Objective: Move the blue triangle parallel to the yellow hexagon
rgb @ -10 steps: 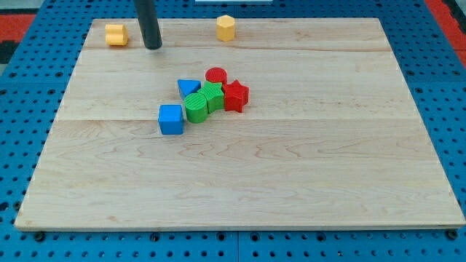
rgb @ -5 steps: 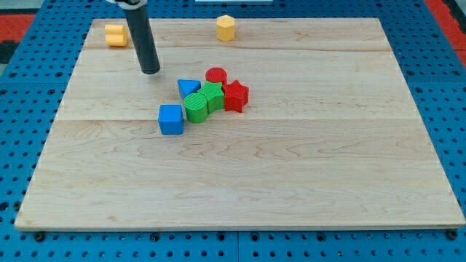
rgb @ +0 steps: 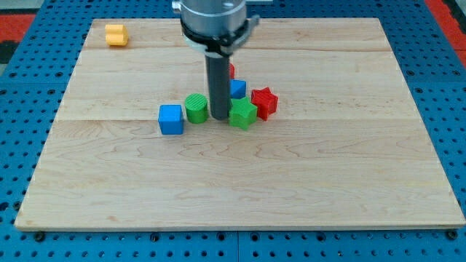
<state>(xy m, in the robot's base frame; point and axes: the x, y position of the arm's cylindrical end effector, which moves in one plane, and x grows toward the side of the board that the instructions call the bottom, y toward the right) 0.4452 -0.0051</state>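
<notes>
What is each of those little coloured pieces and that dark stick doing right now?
My tip: down on the board, between two green blocks.
Green round block: upright, left of my tip.
Green star-like block: right of my tip.
Red star: beside the green star-like block.
Blue triangle: partly hidden behind the rod.
Blue cube: standing alone.
Yellow block: far corner, untouched.

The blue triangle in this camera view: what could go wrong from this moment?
My tip sits inside the cluster, between the green cylinder and the green star, so further pushing may scatter them and the red star. The blue triangle is partly hidden behind the rod, making its heading hard to judge. The arm blocks the spot where the yellow hexagon would be, so alignment cannot be checked.
</notes>
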